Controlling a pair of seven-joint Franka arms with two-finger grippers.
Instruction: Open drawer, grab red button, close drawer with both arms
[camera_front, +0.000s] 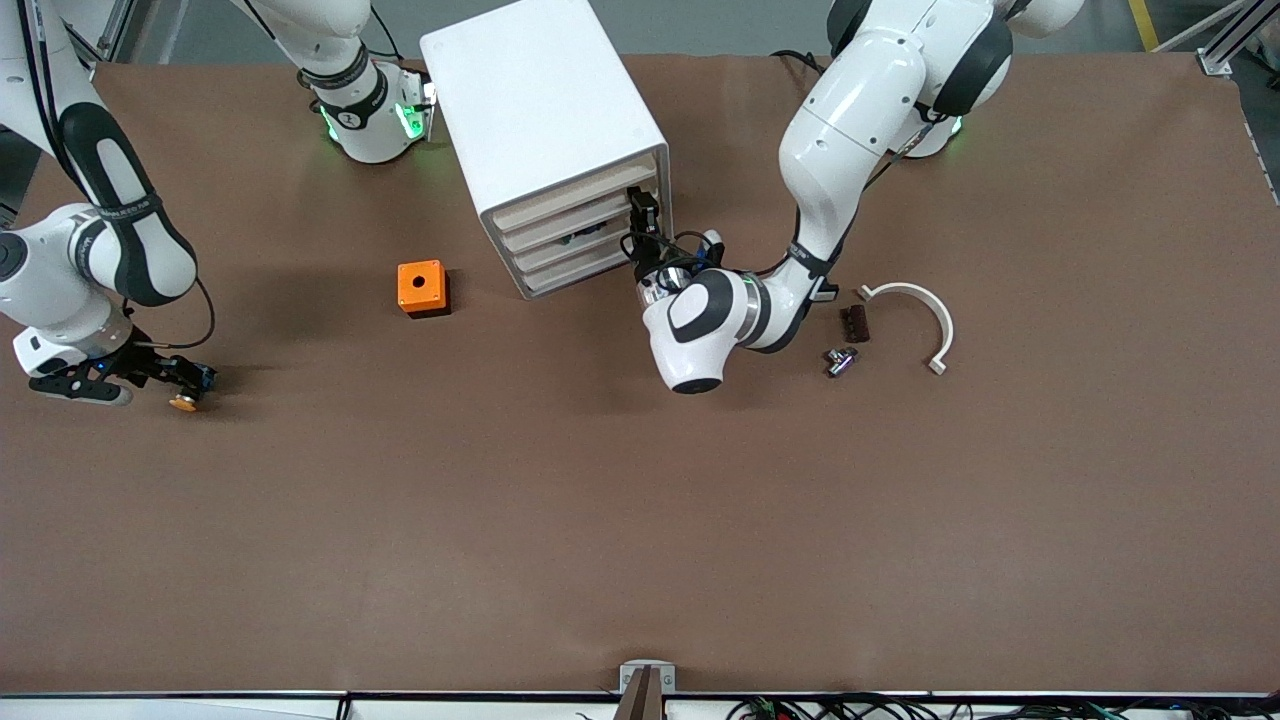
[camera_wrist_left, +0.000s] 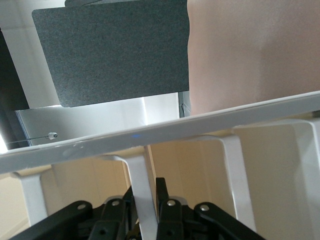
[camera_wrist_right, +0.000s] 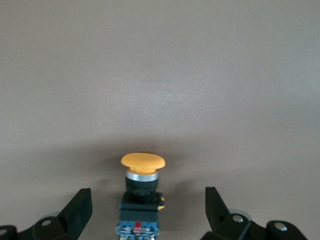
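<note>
My left gripper (camera_front: 643, 238) sits in the upper middle of the front view, pressed up to the front of the white boxy drawer cabinet (camera_front: 545, 110). In the left wrist view my fingers (camera_wrist_left: 170, 207) are drawn together, clamped on a thin white handle bar (camera_wrist_left: 141, 185) of one of the stacked beige drawer fronts (camera_front: 570, 225). I cannot tell which drawer it belongs to.

My right gripper (camera_front: 188, 383) hangs low over the brown table (camera_front: 640, 520) at the right arm's end, at mid-height of the front view. Its fingers (camera_wrist_right: 80, 207) stand wide apart, one on each side of a small push button with an orange-yellow cap and a black-and-blue body (camera_wrist_right: 142, 192), and neither touches it. That button rests on the table surface.

The red-capped button shows in none of the views, so I cannot tell where it is.

An orange box with a round hole in its top (camera_front: 421, 287) stands on the table beside the cabinet, toward the right arm's end. Toward the left arm's end lie a curved white plastic bracket (camera_front: 925, 310), a small dark brown block (camera_front: 853, 323) and, just nearer the front camera than the block, a little shiny metal piece (camera_front: 840, 360).
</note>
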